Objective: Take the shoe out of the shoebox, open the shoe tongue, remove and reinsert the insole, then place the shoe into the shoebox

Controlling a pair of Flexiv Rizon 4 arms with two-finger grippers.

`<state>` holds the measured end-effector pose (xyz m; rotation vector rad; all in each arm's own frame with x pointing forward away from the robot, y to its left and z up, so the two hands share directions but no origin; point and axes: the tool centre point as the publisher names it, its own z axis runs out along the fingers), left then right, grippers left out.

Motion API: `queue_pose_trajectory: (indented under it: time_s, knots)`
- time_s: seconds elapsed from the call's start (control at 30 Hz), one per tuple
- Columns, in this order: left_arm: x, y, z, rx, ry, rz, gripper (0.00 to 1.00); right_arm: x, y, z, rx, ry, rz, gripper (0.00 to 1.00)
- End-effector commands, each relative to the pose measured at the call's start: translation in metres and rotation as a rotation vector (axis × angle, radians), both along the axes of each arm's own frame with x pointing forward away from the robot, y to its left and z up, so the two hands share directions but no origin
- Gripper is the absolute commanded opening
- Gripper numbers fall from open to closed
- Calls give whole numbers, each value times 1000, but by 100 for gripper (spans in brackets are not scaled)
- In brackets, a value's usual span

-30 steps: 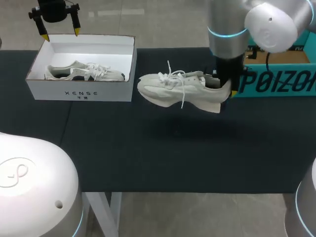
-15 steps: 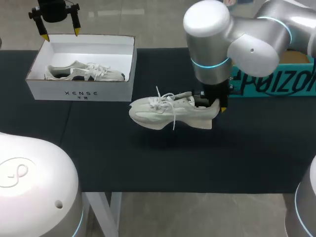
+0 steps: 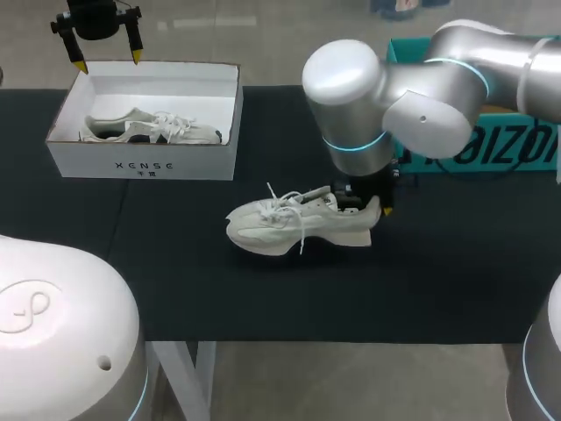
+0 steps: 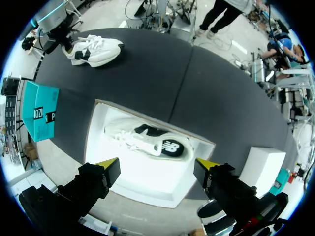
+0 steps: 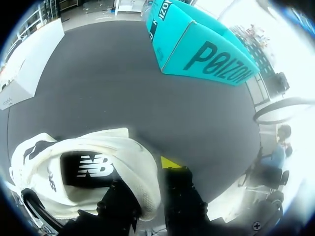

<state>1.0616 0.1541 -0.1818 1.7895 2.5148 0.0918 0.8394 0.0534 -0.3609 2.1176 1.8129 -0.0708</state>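
The right arm has swung in from the desk's far right side and come down, carrying the shoe [image 3: 294, 226] away from the teal box [image 3: 491, 145] to the middle of the desk [image 3: 263, 298]. The left arm and the shoebox [image 3: 140, 163] have not shifted.

The shoe lies level, toe toward the desk's left edge and heel toward the right, with loose laces spilling over its side. Its sole is at the desk's surface; I cannot tell whether it rests there or hangs just above. The right gripper [image 3: 366, 200] is clenched on the heel. In the right wrist view the gripper [image 5: 147, 184] has the heel wall of the shoe [image 5: 88, 172] pinched between its two fingers, with one yellow tip showing just outside it. The teal box [image 5: 197, 49] lies well ahead, along the far edge.

The shoebox, white and lidless, sits at the desk's far left corner with another shoe [image 3: 149, 128] sitting upright inside. The left gripper [image 3: 107, 56] hovers over the box's far wall. From the left wrist, the gripper [image 4: 157, 167] is spread wide and holds nothing, with the shoebox [image 4: 96, 147] and the other shoe [image 4: 147, 141] straight below it.
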Motion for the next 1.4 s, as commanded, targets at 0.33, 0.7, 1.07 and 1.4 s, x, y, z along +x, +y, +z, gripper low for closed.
queue_pose_trajectory:
  time_s: [0.33,0.7,1.07,1.4]
  knots:
    - [0,0,1,1,0,0,100,3,-3,-16,-21,8,-20,0]
    - [0,0,1,1,0,0,100,7,-11,-21,-18,-17,-108,73]
    - [0,0,1,1,0,0,100,-6,-17,36,63,27,-21,100]
    - [0,0,1,1,0,0,100,-3,-3,83,103,336,363,100]
